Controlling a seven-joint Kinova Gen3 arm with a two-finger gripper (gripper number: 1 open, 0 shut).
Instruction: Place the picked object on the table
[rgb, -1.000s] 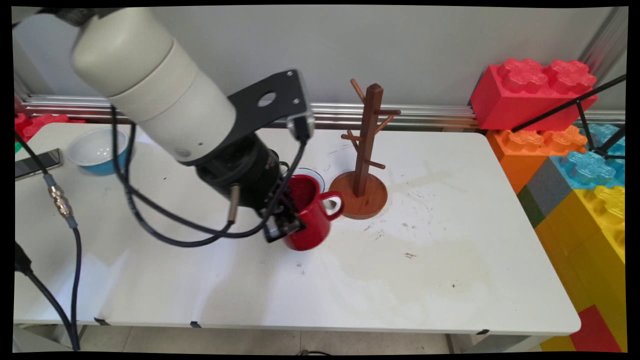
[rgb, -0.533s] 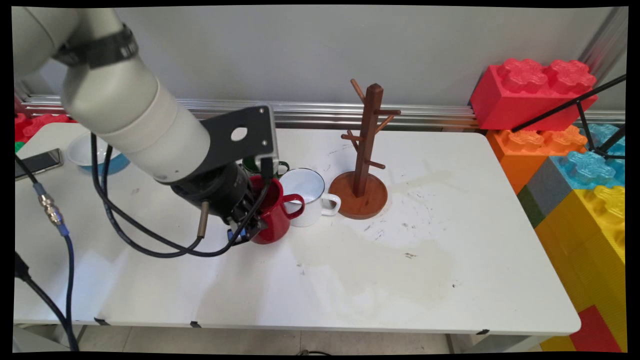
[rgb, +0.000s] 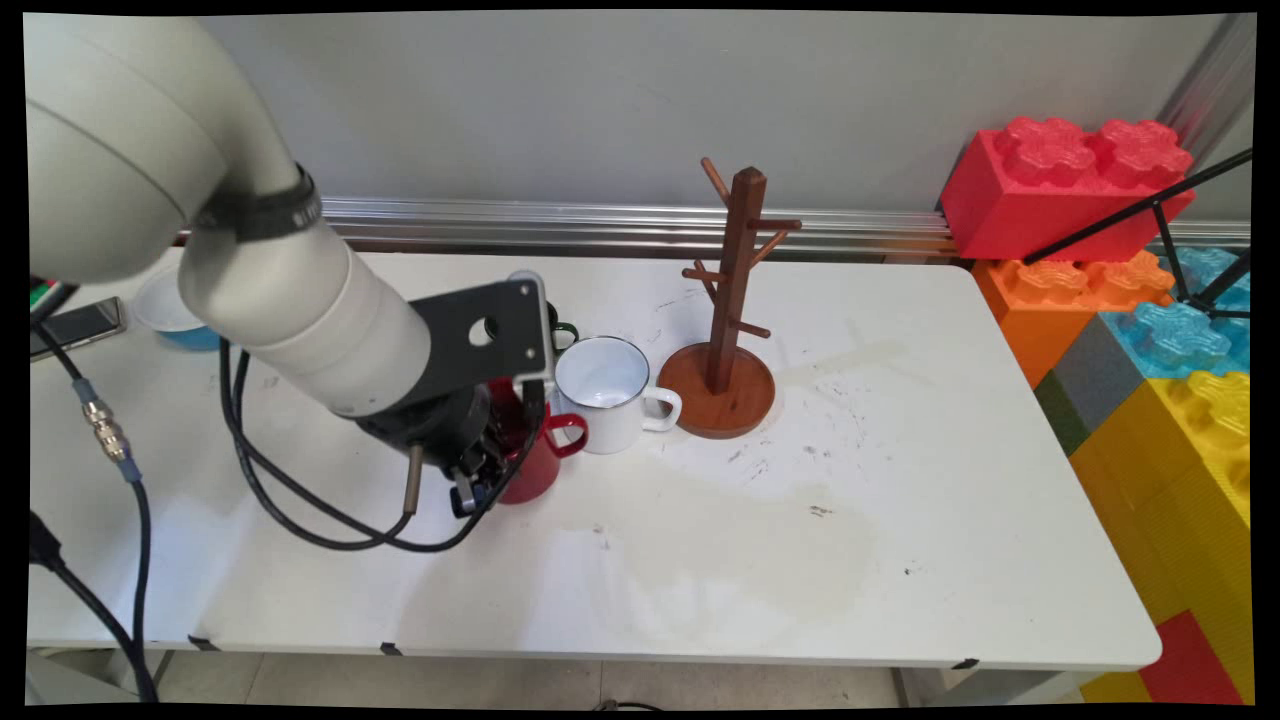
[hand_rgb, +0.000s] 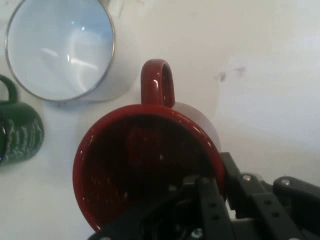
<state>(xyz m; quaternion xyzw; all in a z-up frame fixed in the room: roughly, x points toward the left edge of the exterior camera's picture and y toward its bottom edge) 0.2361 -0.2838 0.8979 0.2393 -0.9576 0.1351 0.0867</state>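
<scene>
A glossy red ceramic mug (hand_rgb: 145, 165) is held upright just above the white bench (rgb: 800, 520), left of the bench's middle, its looped handle pointing toward the white mug beside it. The black two-finger gripper (hand_rgb: 212, 192) is clamped on the red mug's rim, one finger inside the dark, speckled interior and the other outside the wall. In the main view the arm's black wrist and hanging cables hide most of the red mug (rgb: 535, 455), leaving only its right side and handle visible.

Just right of it stands a white enamel mug (rgb: 610, 395) with a thin dark metal rim and a smooth, pale interior; its handle points toward a wooden mug tree. Behind both, a dark green mug (hand_rgb: 17, 132) is mostly hidden by the arm in the main view and cut off at the hand view's left edge; faint pale lettering on it is unreadable.

The brown wooden mug tree (rgb: 730, 310) has a round base, a square post and slanted pegs. At the bench's far left a blue bowl with a white inside (rgb: 175, 315) is partly hidden behind the arm. Large plastic building blocks (rgb: 1070, 190) in red, orange, blue and yellow are stacked beyond the bench's right end.
</scene>
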